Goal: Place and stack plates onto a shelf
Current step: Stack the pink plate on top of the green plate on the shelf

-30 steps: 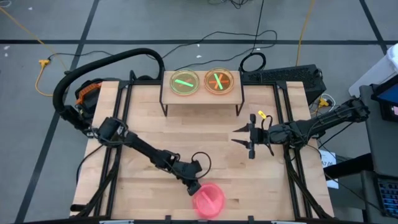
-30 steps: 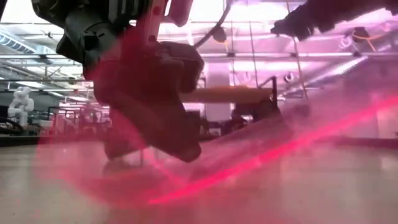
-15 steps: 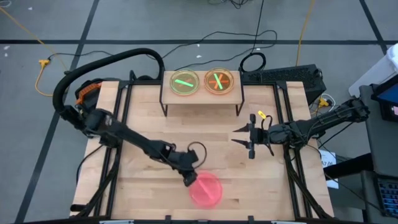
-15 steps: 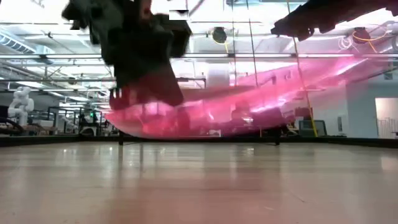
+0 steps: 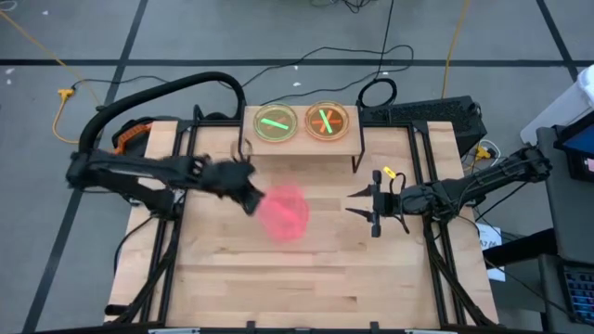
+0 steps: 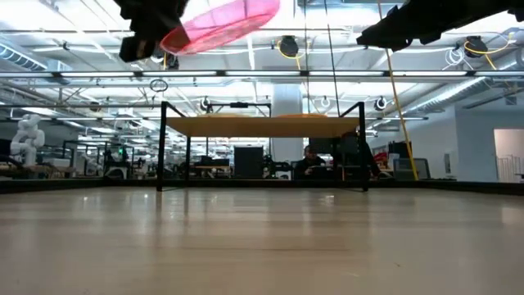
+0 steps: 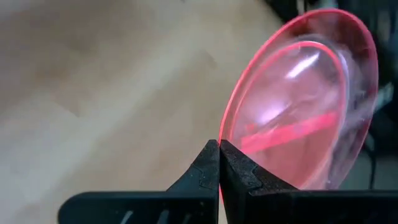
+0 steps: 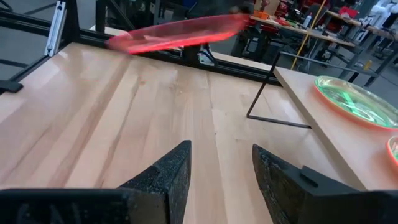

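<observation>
The pink plate (image 5: pixel 284 212) is a small round translucent dish with a raised rim and a bright pink-red streak across its middle, best seen in the left wrist view (image 7: pixel 305 106). It hangs in the air above the middle of the bench (image 5: pixel 306 288), well clear of the wood, tilted slightly in the low view (image 6: pixel 221 20). The left gripper (image 5: pixel 249 197) has its jaws clamped together on the plate's rim, the two dark fingers (image 7: pixel 208 171) meeting edge to edge on it.

On the shelf (image 5: pixel 302 147) at the far side of the bench lie a green plate (image 5: pixel 276 122) with a bright green streak and, just beside it, an orange plate (image 5: pixel 327 121) with crossed green and orange streaks.

The right gripper (image 5: pixel 357 205) waits over the right half of the bench, its jaws apart and holding nothing, its fingers (image 8: pixel 168 174) pointing toward the left arm.

A second ago the pink plate was low at the near edge of the bench, its rim already pinched. Half a second ago it was lifted just off the wood. Now the left arm has swung it up and toward the shelf. The right arm and the two shelved plates have not moved.
</observation>
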Available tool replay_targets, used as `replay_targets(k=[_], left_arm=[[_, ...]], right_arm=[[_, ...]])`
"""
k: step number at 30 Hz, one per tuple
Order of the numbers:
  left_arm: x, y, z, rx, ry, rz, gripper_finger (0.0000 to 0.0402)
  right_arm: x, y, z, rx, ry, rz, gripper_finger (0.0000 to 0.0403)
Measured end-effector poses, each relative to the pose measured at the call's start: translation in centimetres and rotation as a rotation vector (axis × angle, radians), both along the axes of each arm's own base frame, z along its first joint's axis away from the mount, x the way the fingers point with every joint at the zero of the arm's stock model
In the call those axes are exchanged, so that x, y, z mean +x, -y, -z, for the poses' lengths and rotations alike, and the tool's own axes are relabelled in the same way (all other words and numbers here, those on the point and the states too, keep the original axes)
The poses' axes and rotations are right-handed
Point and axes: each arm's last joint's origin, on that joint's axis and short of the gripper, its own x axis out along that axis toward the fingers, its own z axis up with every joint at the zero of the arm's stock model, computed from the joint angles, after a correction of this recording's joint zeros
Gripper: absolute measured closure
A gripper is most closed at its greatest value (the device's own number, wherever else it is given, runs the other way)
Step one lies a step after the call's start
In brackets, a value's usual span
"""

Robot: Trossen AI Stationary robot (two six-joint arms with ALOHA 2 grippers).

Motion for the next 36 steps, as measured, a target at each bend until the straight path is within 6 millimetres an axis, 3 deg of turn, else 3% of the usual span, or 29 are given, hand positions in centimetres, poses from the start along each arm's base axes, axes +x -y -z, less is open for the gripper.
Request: replay_targets(k=[7, 13, 21, 26, 36], left_arm=[[-4.7, -5.2, -3.6, 0.03, 0.156, -0.277, 0.0401], [-6.6, -8.8, -3.9, 0.001, 0.172, -0.437, 0.0401], [-6.0, -14.7, -2.0, -0.14, 0.165, -0.537, 0.0401], [-5.0, -17.3, -1.2, -0.203, 0.239, -0.57, 0.0401], [-4.5, -19.4, -0.3, -0.202, 0.259, -0.616, 0.0401]], right_arm=[[0.0, 0.0, 0.0, 0.002, 0.002, 0.0, 0.0248], [0.0, 0.0, 0.0, 0.002, 0.002, 0.0, 0.0248], [0.0, 0.0, 0.0, 0.002, 0.001, 0.0, 0.0248], [0.0, 0.0, 0.0, 0.002, 0.001, 0.0, 0.0248], [0.0, 0.0, 0.0, 0.002, 0.001, 0.0, 0.0248]])
